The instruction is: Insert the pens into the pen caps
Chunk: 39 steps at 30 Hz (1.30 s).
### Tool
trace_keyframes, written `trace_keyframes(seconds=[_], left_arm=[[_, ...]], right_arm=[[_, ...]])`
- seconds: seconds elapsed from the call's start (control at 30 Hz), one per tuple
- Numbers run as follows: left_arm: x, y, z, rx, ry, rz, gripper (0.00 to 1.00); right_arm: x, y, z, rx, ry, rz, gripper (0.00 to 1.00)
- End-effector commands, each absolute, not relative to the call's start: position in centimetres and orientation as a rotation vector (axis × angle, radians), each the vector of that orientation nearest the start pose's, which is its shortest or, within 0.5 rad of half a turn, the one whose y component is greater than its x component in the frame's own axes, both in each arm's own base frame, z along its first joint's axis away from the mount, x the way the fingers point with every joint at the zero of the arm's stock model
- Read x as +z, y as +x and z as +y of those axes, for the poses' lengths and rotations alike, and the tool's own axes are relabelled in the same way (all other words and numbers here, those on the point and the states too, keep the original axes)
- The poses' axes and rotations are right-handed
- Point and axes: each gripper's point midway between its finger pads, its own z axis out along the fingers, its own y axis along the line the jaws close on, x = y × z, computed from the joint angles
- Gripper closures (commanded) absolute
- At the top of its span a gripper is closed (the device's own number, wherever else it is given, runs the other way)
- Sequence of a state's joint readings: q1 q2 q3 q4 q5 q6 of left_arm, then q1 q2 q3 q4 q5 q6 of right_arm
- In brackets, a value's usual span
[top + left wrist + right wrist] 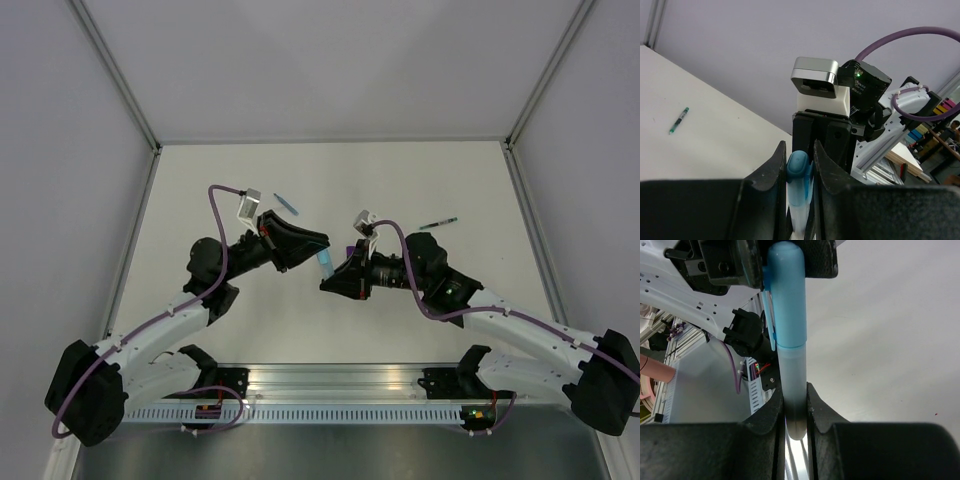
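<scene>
From above, the left gripper (318,243) and the right gripper (330,283) meet over the middle of the white table (200,190), with the light blue marker (326,263) held in the air between their tips. A slim bluish pen (287,203) lies on the table beyond the left gripper, and the thin dark green pen (438,223) lies well apart, beyond the right arm. A small purple piece (349,250) shows just beside the right wrist; whether it is a pen or a cap cannot be told. In the left wrist view, that gripper's two dark fingers (774,172) are closed nearly together on the rounded light blue cap (797,164), pressing on both of its sides, and the paler barrel runs down below it; the green pen lies far off on the table. In the right wrist view, the right gripper's fingers (771,412) clamp the lower, darker end of the marker's barrel, leaving only a narrow gap. The cap sits on the marker's far end, where the left gripper grips it.
</scene>
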<state>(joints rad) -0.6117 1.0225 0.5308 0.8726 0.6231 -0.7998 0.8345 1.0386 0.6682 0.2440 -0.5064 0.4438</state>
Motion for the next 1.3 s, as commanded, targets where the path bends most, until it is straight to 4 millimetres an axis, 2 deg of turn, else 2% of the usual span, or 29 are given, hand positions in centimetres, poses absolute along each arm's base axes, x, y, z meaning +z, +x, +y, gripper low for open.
trace_keyframes(seconds=[0.0, 0.1, 0.27, 0.33, 0.5, 0.63, 0.8, 0.83, 0.87, 0.9, 0.93, 0.97, 1.0, 1.03, 1.07, 1.1, 1.13, 1.17, 1.2, 1.23, 1.27], left_arm=[[26.7, 13.0, -30.0, -1.784, 0.756, 1.549, 0.98], [26.9, 12.8, -30.0, -1.780, 0.769, 1.542, 0.98], [25.9, 13.4, -30.2, -1.756, 0.746, 1.588, 0.98], [25.5, 13.6, -30.3, -1.777, 0.732, 1.610, 0.98], [25.9, 12.9, -30.5, -1.853, 0.753, 1.588, 0.98], [26.1, 12.5, -30.4, -1.874, 0.771, 1.582, 0.98], [26.7, 12.1, -30.2, -1.871, 0.795, 1.561, 0.98], [26.5, 12.2, -30.2, -1.866, 0.788, 1.580, 0.98], [26.7, 12.5, -30.2, -1.850, 0.767, 1.585, 0.97], [27.3, 12.7, -30.0, -1.827, 0.763, 1.561, 0.89], [27.6, 12.9, -29.9, -1.810, 0.751, 1.560, 0.78], [27.1, 14.1, -29.8, -1.767, 0.680, 1.630, 0.56], [28.4, 15.2, -29.7, -1.694, 0.671, 1.603, 0.50], [29.5, 16.9, -29.1, -1.600, 0.573, 1.599, 0.45], [28.5, 17.7, -28.7, -1.527, 0.508, 1.704, 0.37], [30.5, 19.0, -28.1, -1.429, 0.477, 1.670, 0.32], [30.4, 20.8, -26.8, -1.306, 0.343, 1.720, 0.20], [31.1, 21.6, -26.1, -1.249, 0.298, 1.715, 0.15], [32.9, 22.2, -25.4, -1.198, 0.276, 1.680, 0.11], [33.2, 23.2, -24.6, -1.132, 0.220, 1.679, 0.01], [33.5, 23.5, -24.3, -1.108, 0.208, 1.676, 0.00]], right_arm=[[38.1, 22.6, 31.1, 1.247, -0.479, 1.349, 1.00], [38.7, 22.9, 30.9, 1.243, -0.480, 1.346, 1.00], [39.7, 23.4, 29.6, 1.229, -0.459, 1.320, 1.00], [40.7, 23.3, 29.2, 1.233, -0.459, 1.279, 1.00], [43.3, 23.1, 29.0, 1.274, -0.481, 1.176, 1.00], [43.7, 24.1, 29.6, 1.274, -0.501, 1.166, 1.00], [44.6, 24.8, 29.1, 1.265, -0.501, 1.153, 1.00], [44.2, 24.8, 29.3, 1.269, -0.509, 1.165, 1.00], [43.8, 24.8, 29.5, 1.277, -0.520, 1.180, 1.00], [42.6, 24.8, 29.8, 1.287, -0.529, 1.218, 1.00], [41.5, 24.9, 30.0, 1.293, -0.533, 1.249, 1.00], [40.2, 24.9, 30.3, 1.298, -0.555, 1.281, 1.00], [37.2, 25.0, 30.5, 1.292, -0.565, 1.361, 1.00], [35.7, 25.1, 30.4, 1.275, -0.572, 1.400, 1.00], [32.9, 25.5, 30.3, 1.228, -0.585, 1.457, 1.00], [30.3, 26.0, 30.0, 1.183, -0.577, 1.559, 1.00], [28.6, 26.5, 29.8, 1.151, -0.565, 1.610, 1.00], [26.8, 26.7, 29.7, 1.138, -0.546, 1.663, 1.00], [25.5, 26.8, 29.6, 1.135, -0.531, 1.712, 1.00], [24.1, 27.2, 29.6, 1.123, -0.513, 1.763, 1.00], [22.7, 27.4, 29.4, 1.105, -0.491, 1.809, 1.00]])
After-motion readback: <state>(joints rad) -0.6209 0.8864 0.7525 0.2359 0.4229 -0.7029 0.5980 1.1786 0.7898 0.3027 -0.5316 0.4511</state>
